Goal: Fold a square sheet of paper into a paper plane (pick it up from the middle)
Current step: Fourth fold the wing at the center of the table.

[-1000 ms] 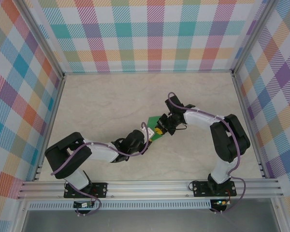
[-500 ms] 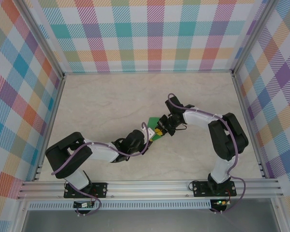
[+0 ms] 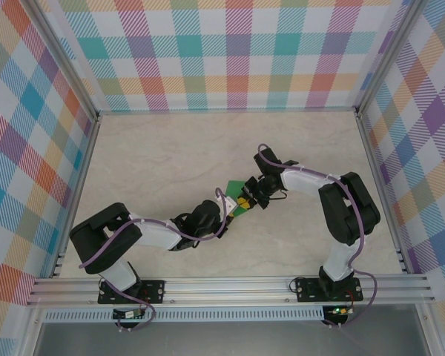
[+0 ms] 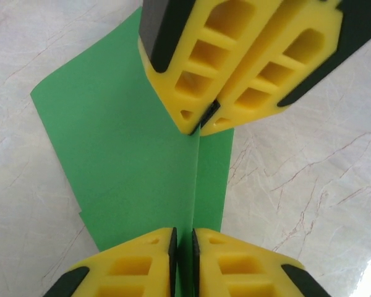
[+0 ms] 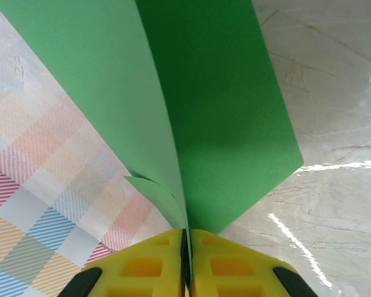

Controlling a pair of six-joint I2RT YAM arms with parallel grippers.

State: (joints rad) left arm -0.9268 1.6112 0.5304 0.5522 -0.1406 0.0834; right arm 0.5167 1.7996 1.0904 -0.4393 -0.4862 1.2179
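The pale marble-patterned table [image 3: 156,156] has the thin bright green sheet of paper [image 4: 123,154] near its middle, between the two arms, with the sheet's centre crease pinched up into a ridge; the yellow-fingered left gripper [image 4: 184,241] is clamped on one end of that ridge; the yellow-fingered right gripper [image 5: 187,240] is clenched on the opposite end, facing it.

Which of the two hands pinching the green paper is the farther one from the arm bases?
The right hand, pinching the paper's far end; the left hand grips the nearer end.
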